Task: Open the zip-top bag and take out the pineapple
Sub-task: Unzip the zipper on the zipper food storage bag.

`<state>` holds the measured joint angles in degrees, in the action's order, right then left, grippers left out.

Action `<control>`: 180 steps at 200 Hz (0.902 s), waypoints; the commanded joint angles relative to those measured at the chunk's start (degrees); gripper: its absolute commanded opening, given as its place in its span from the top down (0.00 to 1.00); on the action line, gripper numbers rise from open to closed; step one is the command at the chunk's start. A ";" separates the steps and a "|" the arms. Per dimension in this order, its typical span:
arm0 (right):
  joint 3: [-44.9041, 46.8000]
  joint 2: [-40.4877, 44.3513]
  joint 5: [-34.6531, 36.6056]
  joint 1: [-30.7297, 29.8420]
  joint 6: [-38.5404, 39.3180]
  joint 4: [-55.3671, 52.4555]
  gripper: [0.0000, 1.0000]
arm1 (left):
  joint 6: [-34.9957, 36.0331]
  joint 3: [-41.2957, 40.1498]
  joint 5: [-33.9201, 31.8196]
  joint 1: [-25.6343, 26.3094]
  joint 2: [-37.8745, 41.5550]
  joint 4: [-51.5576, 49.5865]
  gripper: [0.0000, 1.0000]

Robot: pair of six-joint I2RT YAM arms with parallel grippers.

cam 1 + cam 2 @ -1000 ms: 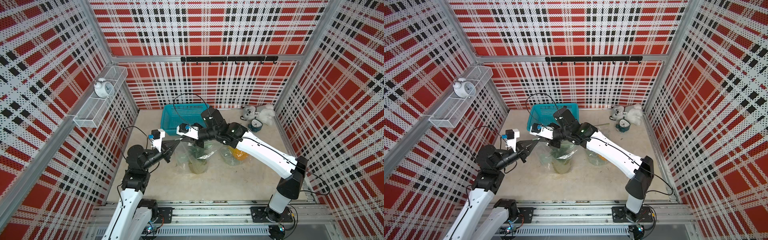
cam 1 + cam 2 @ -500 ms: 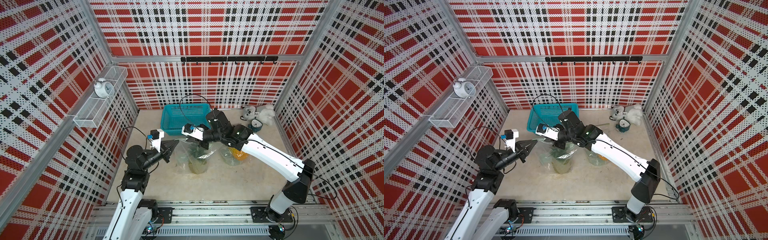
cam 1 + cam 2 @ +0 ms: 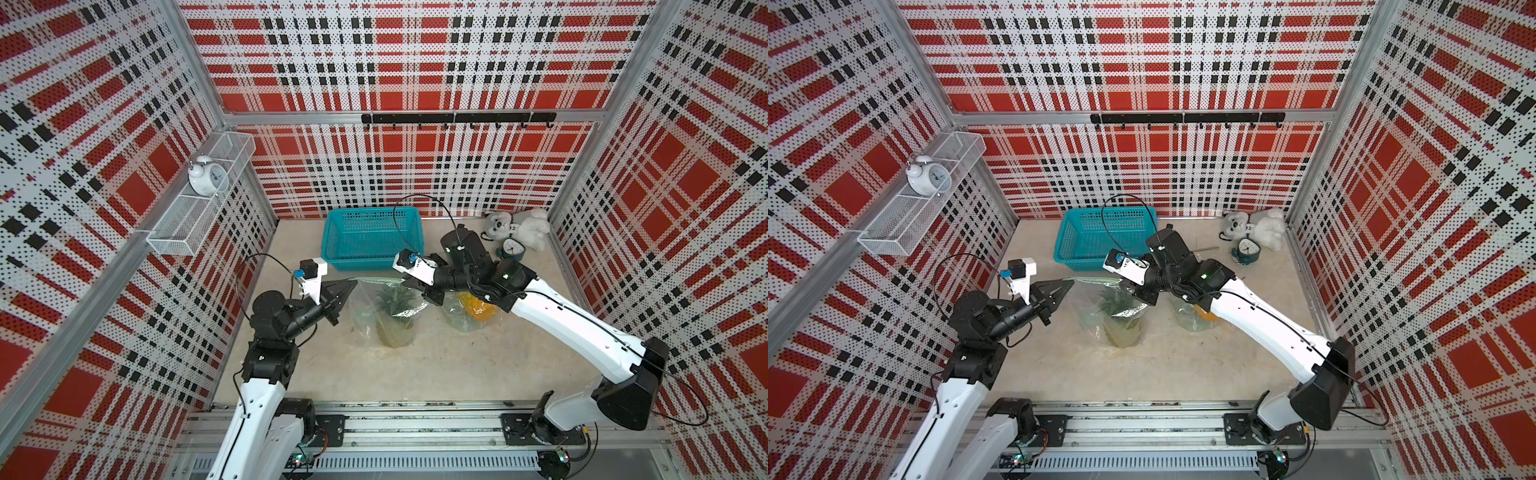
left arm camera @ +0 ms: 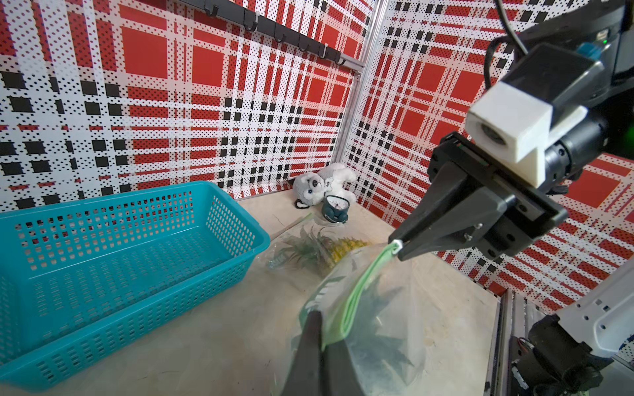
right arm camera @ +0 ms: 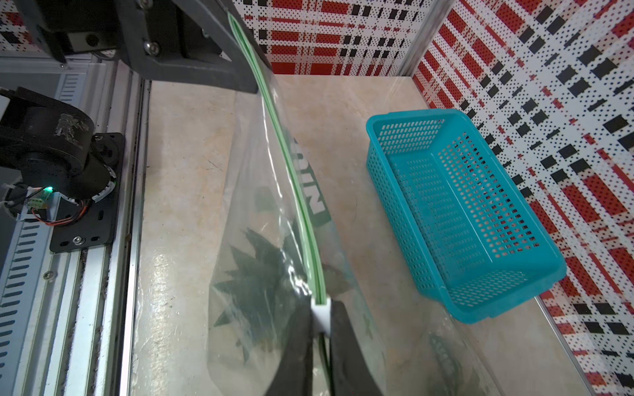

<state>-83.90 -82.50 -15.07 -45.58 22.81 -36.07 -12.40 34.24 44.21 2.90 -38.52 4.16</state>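
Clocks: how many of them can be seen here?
2. A white alarm clock stands in the wire shelf on the side wall; a dark green alarm clock sits beside the plush toy.

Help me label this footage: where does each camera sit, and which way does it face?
Both top views: overhead, looking down at the zip-top bag; left arm, right arm show.
Left wrist: on left arm, facing basket, back corner; both arms' jaws show.
Right wrist: on right arm, facing front rail; both arms' jaws show.
Shared: zip-top bag, basket.

Teal basket point(image 3: 371, 237), plush toy point(image 3: 517, 224), two clocks point(image 3: 206, 179) point(image 3: 512, 249).
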 commanded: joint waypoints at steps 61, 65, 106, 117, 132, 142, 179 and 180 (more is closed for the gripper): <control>12.72 12.16 8.02 7.81 -3.89 -4.88 0.97 | 0.45 1.52 -3.73 -2.44 1.14 2.08 1.00; 13.19 12.49 8.04 8.14 -4.03 -4.93 0.97 | 0.45 1.53 -3.80 -2.46 1.09 2.08 1.00; 16.47 15.02 9.50 10.34 -4.18 -5.64 0.97 | 0.55 1.57 -3.71 -2.63 1.07 1.72 1.00; 16.81 15.17 10.07 10.89 -4.25 -6.49 0.97 | 0.67 1.62 -3.62 -2.71 0.95 1.53 1.00; 17.34 15.53 10.97 11.50 -4.09 -7.18 0.97 | 0.71 1.65 -3.51 -2.64 0.99 1.47 1.00; 17.61 15.90 11.20 11.77 -4.04 -7.36 0.97 | 0.79 1.62 -3.56 -2.70 0.99 1.41 1.00; 17.55 16.30 10.44 12.01 -3.58 -7.08 0.97 | 0.80 1.66 -3.25 -2.72 0.91 1.38 1.00; 17.50 16.27 10.43 12.01 -3.57 -7.08 0.97 | 0.80 1.69 -3.20 -2.72 0.82 1.38 1.00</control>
<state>-67.33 -67.48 -10.44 -35.81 19.77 -37.60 -12.16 34.24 44.62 1.96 -38.52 3.42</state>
